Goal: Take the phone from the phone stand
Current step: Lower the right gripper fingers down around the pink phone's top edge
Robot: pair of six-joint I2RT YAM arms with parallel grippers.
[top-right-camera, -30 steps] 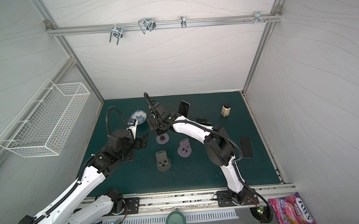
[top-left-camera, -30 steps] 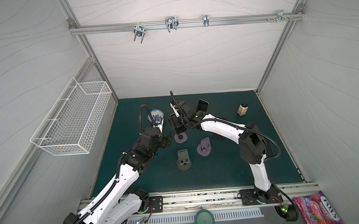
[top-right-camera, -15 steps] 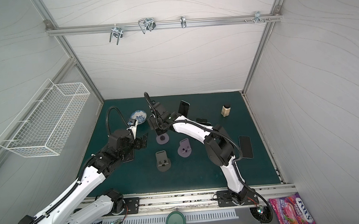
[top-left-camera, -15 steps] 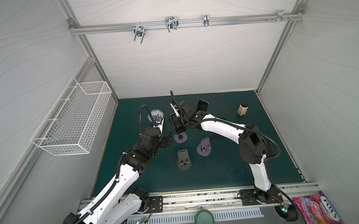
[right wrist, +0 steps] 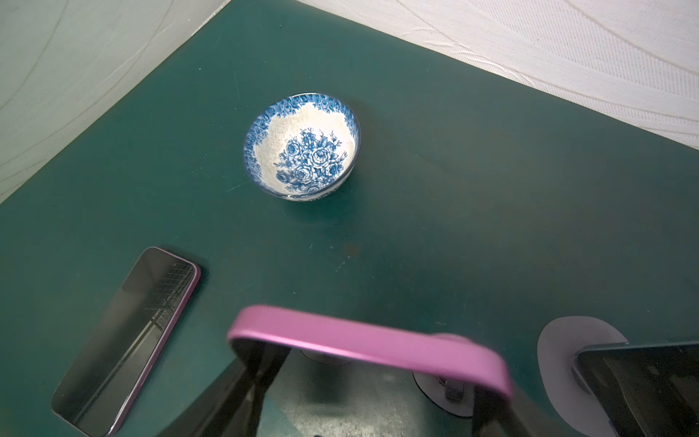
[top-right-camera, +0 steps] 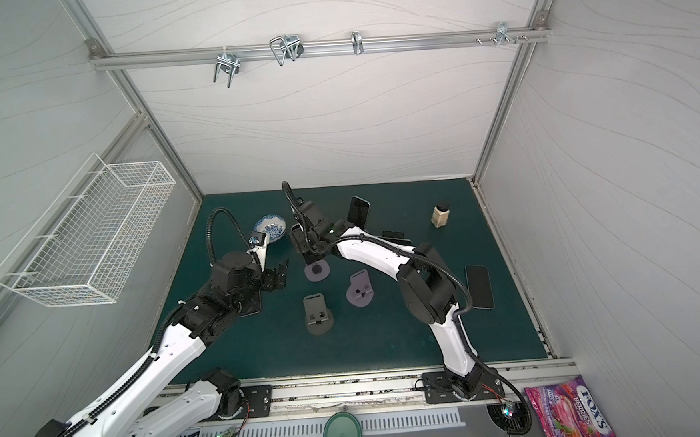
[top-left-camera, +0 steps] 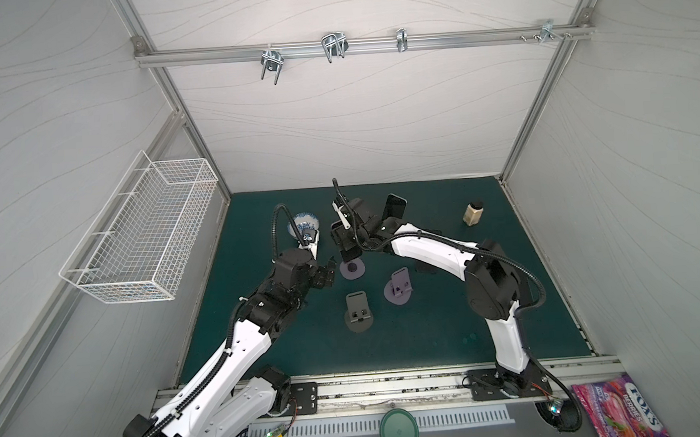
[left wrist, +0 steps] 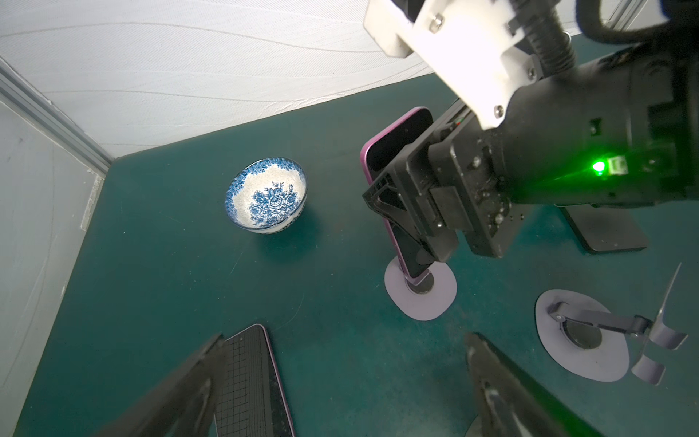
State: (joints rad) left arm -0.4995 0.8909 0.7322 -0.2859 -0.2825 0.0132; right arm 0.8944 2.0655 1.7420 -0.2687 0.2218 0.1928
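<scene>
Pink phone (left wrist: 393, 151) propped on lilac stand (top-left-camera: 352, 270), centre of both top views, right gripper (right wrist: 368, 397) straddling it, firm pinch cannot be told, left gripper (left wrist: 340, 389) spread wide just left of stand.

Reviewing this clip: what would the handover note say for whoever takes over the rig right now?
Left gripper: open, empty, hovering over the mat beside the stand.
Right gripper: one jaw on either side of the phone; whether they actually grip it is not clear.
Phone: upright, with its lower end on the stand.
Done: the right gripper has reached the phone.
Left: secure the grip, lift the phone clear of the stand, and set it down on the mat.
</scene>
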